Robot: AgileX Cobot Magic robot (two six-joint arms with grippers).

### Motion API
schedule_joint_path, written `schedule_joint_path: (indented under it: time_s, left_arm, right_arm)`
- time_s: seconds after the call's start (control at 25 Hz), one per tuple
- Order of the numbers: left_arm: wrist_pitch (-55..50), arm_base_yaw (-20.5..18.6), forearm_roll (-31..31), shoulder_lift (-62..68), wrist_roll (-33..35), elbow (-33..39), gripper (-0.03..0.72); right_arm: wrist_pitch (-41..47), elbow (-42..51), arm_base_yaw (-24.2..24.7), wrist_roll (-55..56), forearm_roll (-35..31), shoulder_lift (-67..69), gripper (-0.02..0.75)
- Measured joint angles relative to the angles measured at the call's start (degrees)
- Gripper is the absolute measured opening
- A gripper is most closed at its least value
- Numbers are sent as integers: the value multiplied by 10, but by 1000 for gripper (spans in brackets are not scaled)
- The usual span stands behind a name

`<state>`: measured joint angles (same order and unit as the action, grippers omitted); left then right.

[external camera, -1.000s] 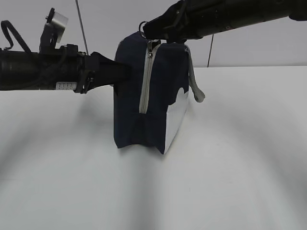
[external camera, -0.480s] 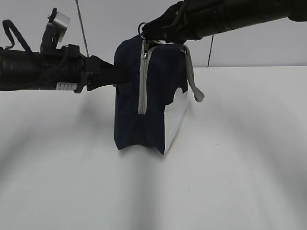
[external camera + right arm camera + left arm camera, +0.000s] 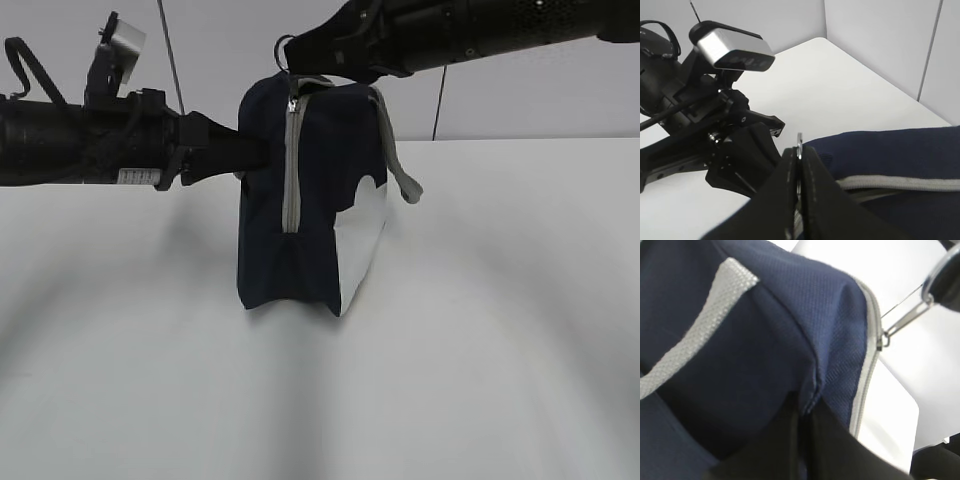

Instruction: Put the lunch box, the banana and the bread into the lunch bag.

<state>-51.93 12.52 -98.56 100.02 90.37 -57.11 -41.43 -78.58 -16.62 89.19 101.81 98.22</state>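
Observation:
The navy lunch bag [image 3: 320, 200] stands upright on the white table, its grey zipper [image 3: 291, 165] running down the near end. My left gripper [image 3: 255, 152] is shut on a fold of the bag's fabric at its upper left side; the left wrist view shows the pinched fold [image 3: 812, 395]. My right gripper [image 3: 300, 55] is shut on the metal ring pull [image 3: 799, 142] at the bag's top corner. The ring pull also shows in the left wrist view [image 3: 940, 270]. The lunch box, banana and bread are out of view.
A grey strap handle [image 3: 400, 165] hangs down the bag's right side. The white table [image 3: 500, 330] stretches around the bag, with a grey wall behind.
My right gripper has drawn the ring pull leftward along the bag's top. The bag's top corner has shifted left and the zipper line stands straighter. My left gripper has stayed put.

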Motion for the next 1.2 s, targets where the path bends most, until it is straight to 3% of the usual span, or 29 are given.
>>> schedule_joint_path:
  time_s: [0.56,0.92,1.2]
  left_arm:
    - [5,0,41,0,-21,-1,2]
    - [-12,0,102,0,-45,-2,2]
    - [-13,-1,105,-2,-46,-2,2]
  right_arm:
    - [114,-17,0,-2,-13,3,-16]
    - [126,-41,0,-2,-22,36,-16]
    - [125,-78,0,1,-18,60,-16]
